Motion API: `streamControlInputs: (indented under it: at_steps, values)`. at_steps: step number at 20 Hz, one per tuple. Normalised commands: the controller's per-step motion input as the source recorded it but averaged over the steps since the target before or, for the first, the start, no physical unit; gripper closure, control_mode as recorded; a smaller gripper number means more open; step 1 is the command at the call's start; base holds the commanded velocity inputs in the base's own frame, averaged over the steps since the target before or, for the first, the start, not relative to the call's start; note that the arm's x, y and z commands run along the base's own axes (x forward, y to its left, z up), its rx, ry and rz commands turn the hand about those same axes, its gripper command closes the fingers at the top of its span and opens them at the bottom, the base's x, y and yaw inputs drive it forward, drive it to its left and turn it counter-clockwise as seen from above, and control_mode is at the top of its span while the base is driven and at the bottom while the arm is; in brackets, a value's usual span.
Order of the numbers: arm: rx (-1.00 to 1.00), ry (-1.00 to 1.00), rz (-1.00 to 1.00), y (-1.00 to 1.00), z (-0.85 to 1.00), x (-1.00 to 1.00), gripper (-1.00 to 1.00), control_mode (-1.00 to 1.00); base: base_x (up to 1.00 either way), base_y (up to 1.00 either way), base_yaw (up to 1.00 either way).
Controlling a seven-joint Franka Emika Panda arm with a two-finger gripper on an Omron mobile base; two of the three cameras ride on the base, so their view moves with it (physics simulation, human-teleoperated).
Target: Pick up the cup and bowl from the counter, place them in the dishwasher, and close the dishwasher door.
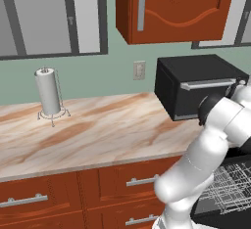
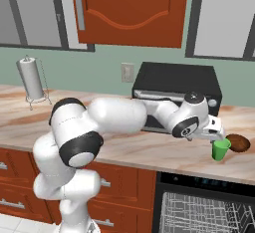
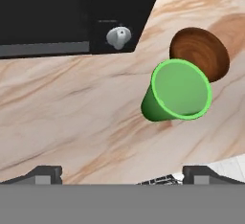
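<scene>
The small green cup (image 2: 219,150) stands upright on the marbled counter (image 2: 149,150), touching or nearly touching a brown wooden bowl (image 2: 239,143) to its right. My gripper (image 2: 217,137) hangs open just above the cup, holding nothing. In the hand view the cup (image 3: 179,94) sits right of centre with the bowl (image 3: 201,53) beyond it, and the gripper (image 3: 127,175) has its fingertips (image 3: 45,174) spread wide. Below the counter's edge the dishwasher (image 2: 204,209) stands open with its grey wire rack (image 1: 230,189) showing. The dishwasher door is folded down under the rack.
A black toaster oven (image 2: 177,90) with knobs stands on the counter close behind the hand. A paper towel roll (image 1: 49,93) stands on its holder at the far left. Wooden drawers (image 1: 49,198) run under the counter, and an upper cabinet (image 2: 132,8) hangs overhead.
</scene>
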Motion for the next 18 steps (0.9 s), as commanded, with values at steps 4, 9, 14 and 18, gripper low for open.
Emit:
streamControlInputs:
  at_steps: [4, 9, 14, 18]
  values:
    - [0.02, 0.0, 0.0, -0.34, -0.22, 0.35, -1.0, -1.0, 0.0, 0.0, 0.0]
    - [0.01, 0.0, 0.0, -0.39, -0.1, 0.34, -1.0, -1.0, 0.0, 0.0, 0.0]
    - [0.03, 0.0, 0.0, -0.55, 0.02, 0.27, -1.0, -1.0, 0.0, 0.0, 0.0]
    - [0.08, -0.04, 0.0, -0.4, 0.29, 0.04, -1.0, -1.0, 0.0, 0.0, 0.0]
